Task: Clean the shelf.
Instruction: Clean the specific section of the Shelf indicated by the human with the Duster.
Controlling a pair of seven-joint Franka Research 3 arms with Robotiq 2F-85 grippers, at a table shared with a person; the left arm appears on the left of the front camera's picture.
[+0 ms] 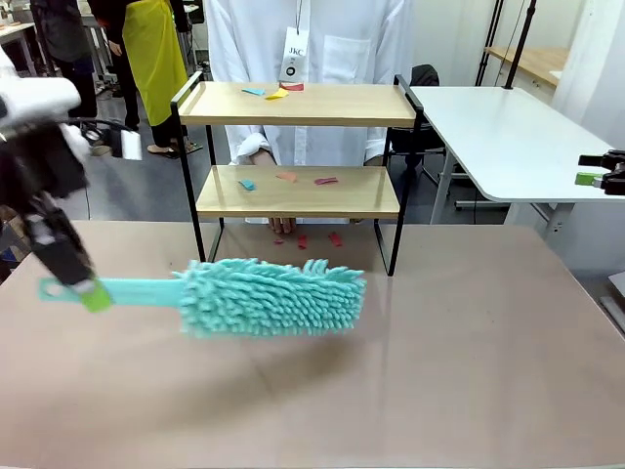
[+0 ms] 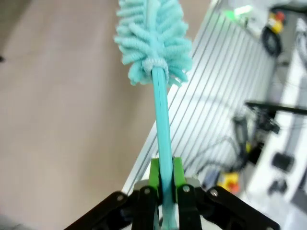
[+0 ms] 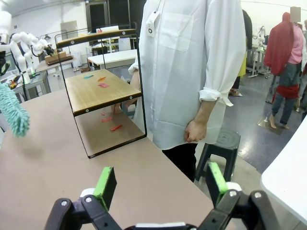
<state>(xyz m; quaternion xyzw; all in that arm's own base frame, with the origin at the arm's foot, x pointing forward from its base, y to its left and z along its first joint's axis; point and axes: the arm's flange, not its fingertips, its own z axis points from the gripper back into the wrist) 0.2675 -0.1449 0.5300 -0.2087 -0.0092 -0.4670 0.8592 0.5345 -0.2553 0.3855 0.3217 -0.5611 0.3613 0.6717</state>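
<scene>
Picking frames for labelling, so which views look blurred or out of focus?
Front view: left arm smeared, shelf sharp. Left wrist view: duster head and background soft. Right wrist view: crisp, near and far.

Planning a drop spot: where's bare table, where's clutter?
Bare: table right of the duster, and the near strip before it. Crowded: both boards of the shelf and the tabletop beneath carry paper scraps.

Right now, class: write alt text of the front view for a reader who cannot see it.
The left gripper holds a teal duster over the table, in front of the two-tier shelf dotted with coloured scraps. A person stands behind it.
</scene>
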